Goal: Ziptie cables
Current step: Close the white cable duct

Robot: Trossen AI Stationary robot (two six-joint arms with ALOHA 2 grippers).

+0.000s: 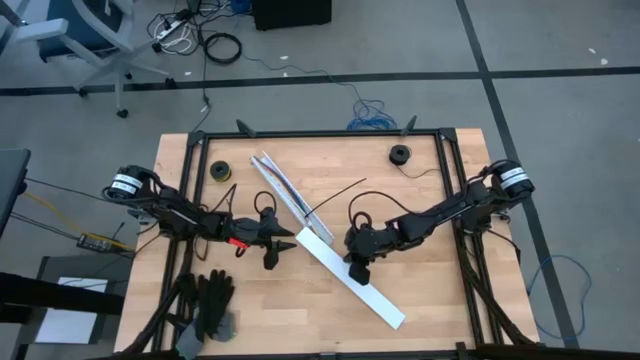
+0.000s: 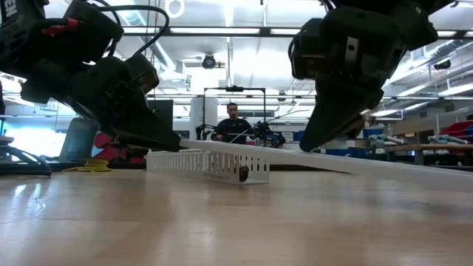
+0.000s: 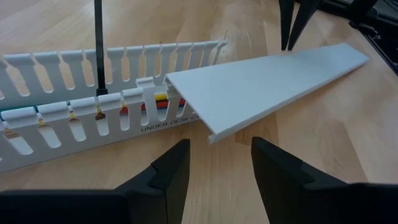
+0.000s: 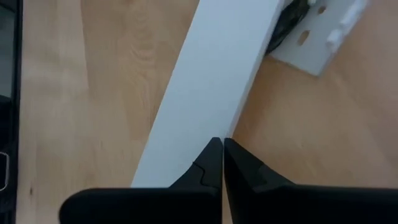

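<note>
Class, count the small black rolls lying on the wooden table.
2: one roll near the table's far left corner, the other roll near its far right corner. More may be hidden under the arms.

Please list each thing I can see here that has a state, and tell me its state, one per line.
Slotted channel: open along most of its length, wires inside.
White cover strip: one end resting on the channel's end, not snapped on.
Cables: lying inside the channel.
Black ziptie: standing up from the channel.
Left tool: open, empty.
Right tool: shut, holding the cover strip's edge.
</note>
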